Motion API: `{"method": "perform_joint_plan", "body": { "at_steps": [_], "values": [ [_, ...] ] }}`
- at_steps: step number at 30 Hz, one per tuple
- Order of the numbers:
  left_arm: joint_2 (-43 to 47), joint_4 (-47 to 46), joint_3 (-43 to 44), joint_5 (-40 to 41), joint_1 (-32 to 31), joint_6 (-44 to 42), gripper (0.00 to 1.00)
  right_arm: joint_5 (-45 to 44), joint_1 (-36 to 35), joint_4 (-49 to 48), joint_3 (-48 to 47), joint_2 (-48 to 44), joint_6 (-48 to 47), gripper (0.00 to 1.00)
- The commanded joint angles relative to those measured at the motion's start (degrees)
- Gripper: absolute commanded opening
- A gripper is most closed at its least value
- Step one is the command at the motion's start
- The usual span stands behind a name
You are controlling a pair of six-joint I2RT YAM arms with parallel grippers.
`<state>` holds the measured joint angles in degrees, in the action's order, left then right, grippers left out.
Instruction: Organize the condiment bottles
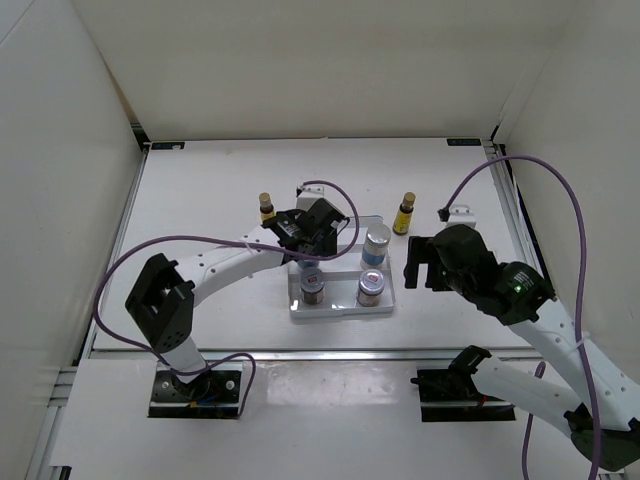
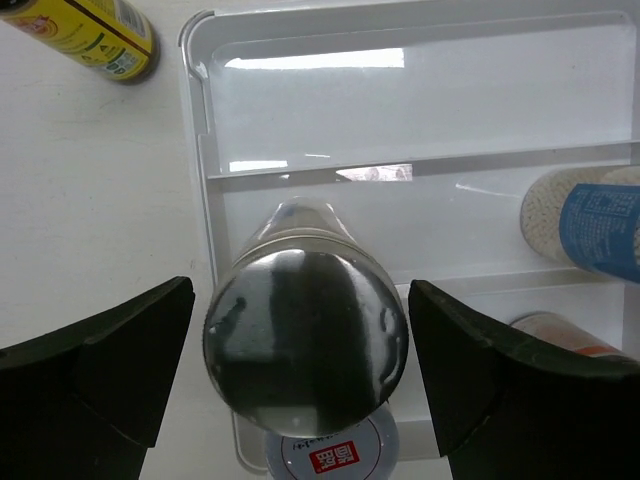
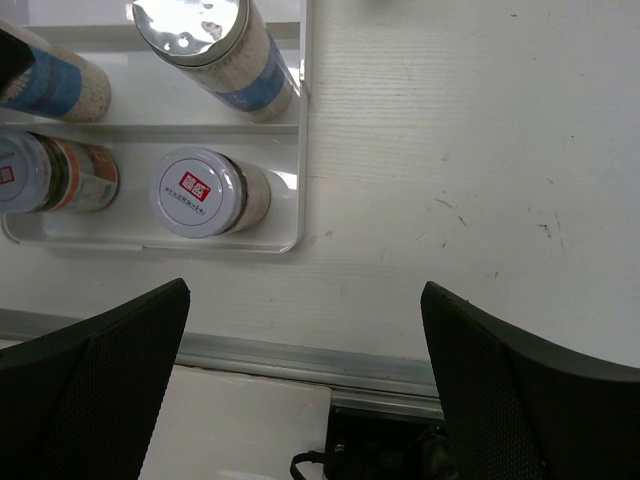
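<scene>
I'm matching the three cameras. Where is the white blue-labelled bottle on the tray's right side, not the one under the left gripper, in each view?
Top external: the blue-labelled bottle stands in the white tray, right half, behind a short jar.
Left wrist: the bottle is at the right edge, partly cut off.
Right wrist: the bottle is at the top, left of centre, silver cap showing.
Shared landmark: the white tray, in all three views.
</scene>
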<state>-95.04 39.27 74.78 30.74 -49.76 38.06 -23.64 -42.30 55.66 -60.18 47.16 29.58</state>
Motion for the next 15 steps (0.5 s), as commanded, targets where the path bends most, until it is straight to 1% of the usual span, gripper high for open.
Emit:
{"method": "perform_joint_plan", "body": {
  "at_steps": [1, 4, 5, 8, 9, 12, 13, 14, 15],
  "values": [
    [3.0, 1.7, 4.0, -1.9, 1.7, -1.1, 0.99, -0.3, -0.2, 1.2, -0.7, -0.1, 0.6, 1.00],
    [4.3, 4.8, 9.0, -1.9, 1.7, -3.6, 0.99, -0.4, -0.2, 2.3, -3.3, 1.6, 0.6, 1.00],
    [5.2, 5.7, 11.9, -1.0, 1.7, -5.0, 0.99, -1.2, -0.2, 2.8, -4.6, 2.8, 0.6, 1.00],
    [8.3, 9.7, 15.6, 2.1, 1.7, -7.3, 0.99, -4.1, 1.3, 2.8, -6.8, 5.3, -1.7, 1.00],
    [9.2, 10.5, 17.1, 2.8, 1.7, -8.9, 0.99, -4.1, 1.8, 2.8, -7.7, 7.6, -2.4, 1.00],
    [13.8, 11.1, 16.2, 5.3, 3.2, -12.3, 0.99, -4.1, 4.9, 1.0, -11.4, 12.9, -6.3, 1.00],
    [16.1, 11.1, 15.2, 6.2, 3.7, -12.8, 0.99, -3.0, 5.6, 0.0, -12.2, 14.1, -7.2, 0.98],
    [17.2, 11.1, 14.1, 7.7, 5.2, -13.4, 0.99, -1.9, 7.5, -2.5, -13.8, 16.5, -8.2, 0.94],
    [18.9, 11.1, 11.6, 8.2, 7.2, -14.1, 0.99, 0.7, 9.9, -5.2, -15.5, 19.1, -10.2, 0.93]
  ]
}}
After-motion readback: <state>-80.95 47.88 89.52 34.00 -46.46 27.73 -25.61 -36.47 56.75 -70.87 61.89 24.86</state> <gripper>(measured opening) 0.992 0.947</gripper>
